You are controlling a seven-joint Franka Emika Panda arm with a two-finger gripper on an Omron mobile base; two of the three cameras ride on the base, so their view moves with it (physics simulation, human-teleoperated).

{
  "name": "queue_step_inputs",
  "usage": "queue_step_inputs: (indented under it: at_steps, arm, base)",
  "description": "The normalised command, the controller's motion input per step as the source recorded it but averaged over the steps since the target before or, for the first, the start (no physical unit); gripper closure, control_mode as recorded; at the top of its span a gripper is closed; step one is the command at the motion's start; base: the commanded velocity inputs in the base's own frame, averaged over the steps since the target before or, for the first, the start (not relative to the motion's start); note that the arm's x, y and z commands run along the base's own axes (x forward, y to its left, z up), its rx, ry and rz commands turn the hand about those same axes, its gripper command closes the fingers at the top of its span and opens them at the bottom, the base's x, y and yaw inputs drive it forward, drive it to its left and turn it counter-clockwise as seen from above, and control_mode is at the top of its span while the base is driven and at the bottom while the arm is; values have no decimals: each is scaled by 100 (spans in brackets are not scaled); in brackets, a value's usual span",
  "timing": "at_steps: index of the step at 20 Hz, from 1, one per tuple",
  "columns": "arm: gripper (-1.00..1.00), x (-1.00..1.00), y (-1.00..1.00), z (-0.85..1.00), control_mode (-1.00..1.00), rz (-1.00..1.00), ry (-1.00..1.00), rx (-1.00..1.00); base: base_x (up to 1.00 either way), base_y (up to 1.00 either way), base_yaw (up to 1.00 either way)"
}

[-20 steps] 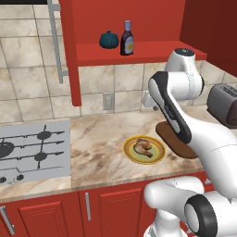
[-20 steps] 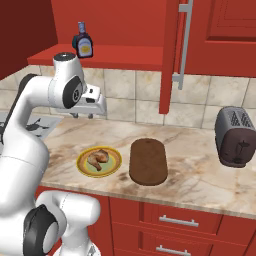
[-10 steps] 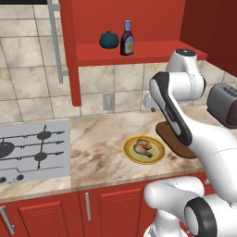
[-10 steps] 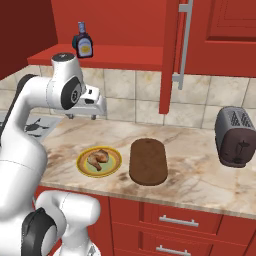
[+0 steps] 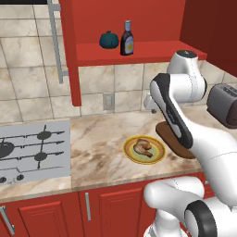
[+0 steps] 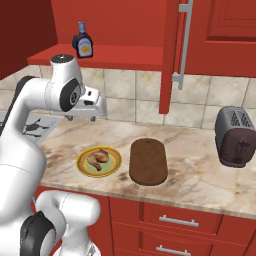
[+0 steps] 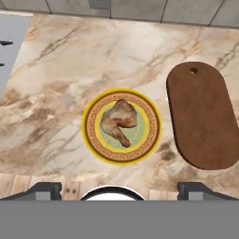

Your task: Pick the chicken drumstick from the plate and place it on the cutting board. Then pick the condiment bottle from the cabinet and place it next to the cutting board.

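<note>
The chicken drumstick (image 7: 119, 122) (image 5: 143, 146) (image 6: 97, 158) lies in the middle of the plate (image 7: 93, 140) (image 5: 127, 150) (image 6: 113, 167) with the yellow rim. Right of the plate, the dark oval cutting board (image 7: 203, 116) (image 6: 148, 161) (image 5: 172, 139) is bare; my arm covers part of it in the left base view. My gripper (image 7: 120, 191) (image 6: 80, 118) (image 5: 152, 107) hangs high above the plate, open, with nothing between its fingers. The condiment bottle (image 5: 127, 39) (image 6: 83, 41) stands upright on the shelf of the red cabinet (image 5: 152, 48) (image 6: 125, 52).
A teal pumpkin-shaped object (image 5: 109, 39) sits just left of the bottle. A toaster (image 6: 236, 136) (image 5: 224, 104) stands at the counter's right end, and a stove (image 5: 32, 150) (image 7: 7, 42) lies to the left. Bare marble surrounds the plate and board.
My gripper's fingers have spread wide apart. The arm has stayed above the plate, and the drumstick, board and bottle have not moved.
</note>
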Motion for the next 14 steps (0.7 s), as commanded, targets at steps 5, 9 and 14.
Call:
queue_step_inputs:
  at_steps: [5, 9, 14]
  arm:
    - [-100, -3, 0, -9, -100, 0, 0, 0]
    - [-100, -2, 0, -12, -100, 0, 0, 0]
    - [-100, -5, 0, -18, -100, 0, 0, 0]
  base:
    - [0, 0, 0]
    - [0, 0, 0]
    - [0, 0, 0]
